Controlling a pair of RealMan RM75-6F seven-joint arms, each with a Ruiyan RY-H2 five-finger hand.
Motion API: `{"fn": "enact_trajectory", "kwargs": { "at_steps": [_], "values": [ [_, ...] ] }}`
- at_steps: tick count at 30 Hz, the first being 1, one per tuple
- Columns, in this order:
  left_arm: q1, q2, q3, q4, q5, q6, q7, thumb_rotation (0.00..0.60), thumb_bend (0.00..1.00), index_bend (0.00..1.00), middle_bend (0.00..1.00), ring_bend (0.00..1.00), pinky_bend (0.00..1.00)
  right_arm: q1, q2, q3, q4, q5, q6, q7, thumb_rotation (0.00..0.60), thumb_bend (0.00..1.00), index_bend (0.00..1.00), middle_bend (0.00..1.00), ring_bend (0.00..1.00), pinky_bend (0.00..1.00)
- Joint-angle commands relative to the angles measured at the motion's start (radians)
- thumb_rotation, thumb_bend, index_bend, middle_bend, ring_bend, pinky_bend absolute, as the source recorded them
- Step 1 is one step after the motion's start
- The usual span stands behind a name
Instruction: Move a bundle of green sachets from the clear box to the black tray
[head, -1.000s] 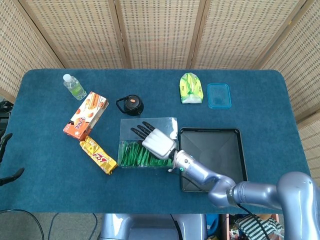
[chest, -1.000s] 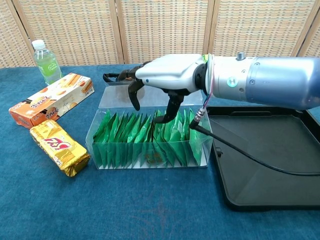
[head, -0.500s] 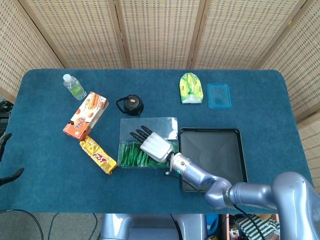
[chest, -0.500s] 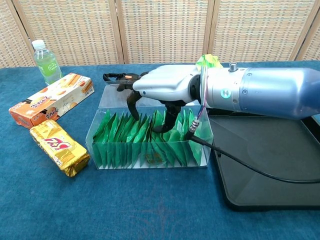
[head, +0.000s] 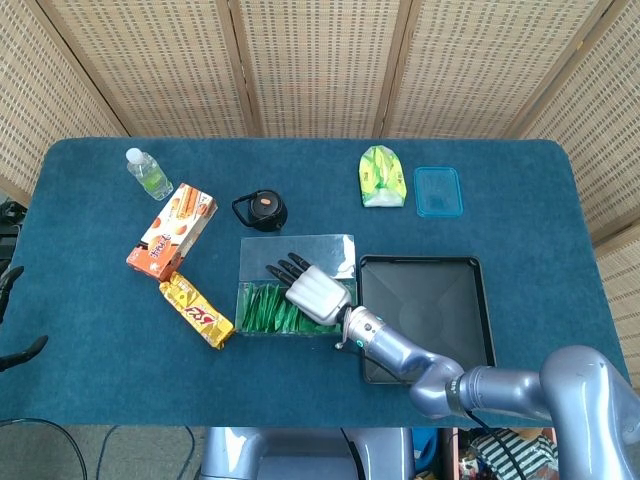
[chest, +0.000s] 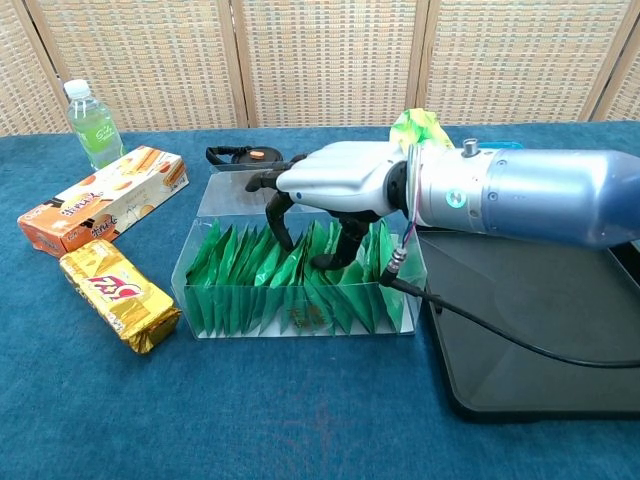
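The clear box (head: 300, 250) stands at the table's middle, its front half packed with upright green sachets (head: 262, 308). My right hand (head: 315, 290) is over the right part of that row, palm down. In the chest view the right hand (chest: 340, 185) has its fingers (chest: 278, 215) and thumb spread and dipping into the green sachets (chest: 270, 290), with a few packets between them; no firm grip shows. The black tray (head: 430, 300) lies right beside the box and holds nothing, and its near corner is seen in the chest view too (chest: 540, 300). My left hand is partly seen at the left edge of the head view.
Left of the box lie a gold snack pack (head: 196, 310) and an orange biscuit carton (head: 172, 230), with a water bottle (head: 148, 172) behind. A black round lid (head: 262, 210) sits behind the box. A green bag (head: 380, 177) and a blue lid (head: 438, 191) are at the back right.
My right hand has come down from above the box, so its fingertips now reach in among the sachets. It has also shifted slightly to the right.
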Motion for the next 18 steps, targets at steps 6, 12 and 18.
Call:
{"fn": "enact_trajectory", "kwargs": {
  "at_steps": [6,12,18],
  "values": [
    [-0.001,-0.001,0.0,0.001,-0.002,-0.002,0.0,0.6,0.23,0.0,0.0,0.0,0.0,-0.01,-0.02,-0.004,0.026,-0.027,0.008,0.025,0.6,0.54,0.52,0.1,0.0,0.0],
    [-0.002,0.0,0.0,0.002,-0.003,-0.003,-0.004,0.6,0.23,0.0,0.0,0.0,0.0,-0.017,-0.038,-0.002,0.049,-0.044,0.017,0.042,0.6,0.54,0.58,0.11,0.0,0.0],
    [-0.002,0.001,-0.001,0.002,-0.003,-0.004,-0.008,0.6,0.23,0.0,0.0,0.0,0.0,-0.026,-0.053,0.003,0.069,-0.064,0.034,0.056,0.6,0.54,0.66,0.13,0.0,0.02]
  ]
}}
